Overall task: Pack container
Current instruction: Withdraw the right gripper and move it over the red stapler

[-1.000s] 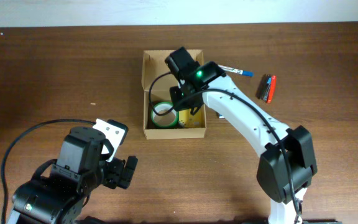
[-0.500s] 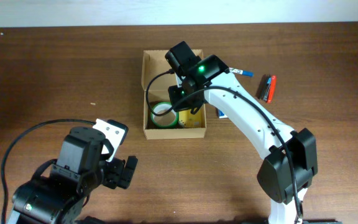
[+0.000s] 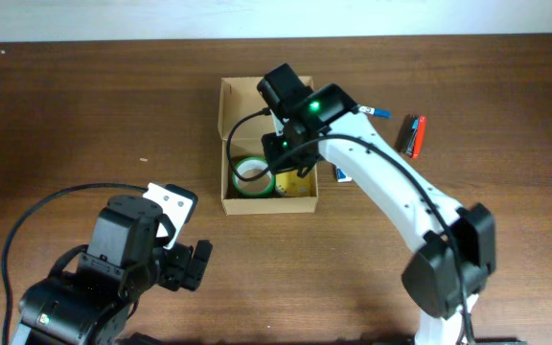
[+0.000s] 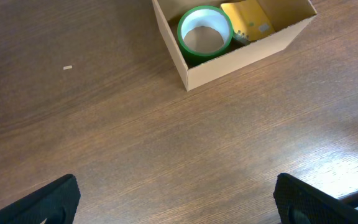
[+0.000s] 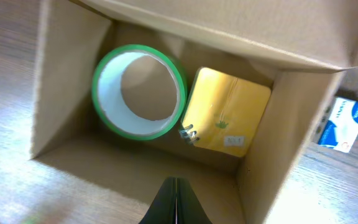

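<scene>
Two items lie inside the container (image 3: 241,113): a green tape roll (image 5: 139,91) and, touching it, a yellow sticky-note pad (image 5: 229,118). You can see the box standing open on the wooden table (image 3: 84,115), toward the far middle. Your right gripper (image 5: 176,186) hangs directly over the box interior, its jaws pressed together with nothing between them. Your left gripper (image 4: 185,199) sits at the near left, well apart from the box, with its jaws spread wide and empty. Outside the box on its right, a small blue-and-white packet (image 3: 341,174) lies just beside the wall, a blue pen (image 3: 372,112) lies near it, and a red-and-black item (image 3: 415,136) lies farther right.
</scene>
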